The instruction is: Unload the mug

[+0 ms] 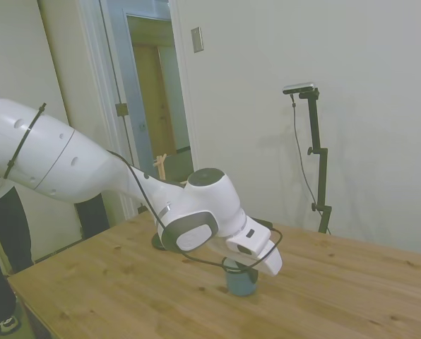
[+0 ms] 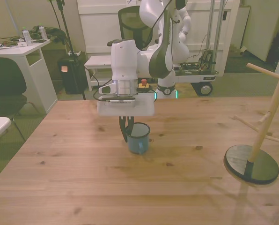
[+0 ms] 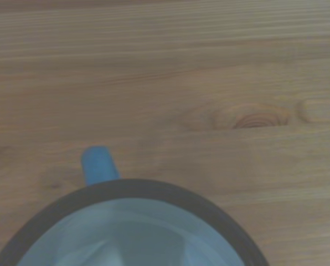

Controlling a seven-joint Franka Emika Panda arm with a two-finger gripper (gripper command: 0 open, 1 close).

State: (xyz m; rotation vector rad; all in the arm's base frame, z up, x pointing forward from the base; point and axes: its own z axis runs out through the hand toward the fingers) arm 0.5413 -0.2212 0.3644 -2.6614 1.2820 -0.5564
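mug (image 2: pixel 138 137) upright mid-table (image 2: pixel 83 187), far from edges | gripper (image 2: pixel 125 132) clamped on its rim

- Pale knotted wooden plank table (image 2: pixel 83 187) carries everything.
- Small light-blue enamel mug (image 2: pixel 138 138) stands upright near its middle.
- Wooden peg stand on round black base (image 2: pixel 252 163) stands at the front view's right.

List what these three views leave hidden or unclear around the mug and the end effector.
- Side view: the arm's white wrist covers the top of the mug.
- Front view: the end effector shows dark fingers at the mug's rim; a grip cannot be told.
- Wrist view: the mug is cut off by the picture's edge and blurred.
- Side view: the peg stand is mostly behind the arm.
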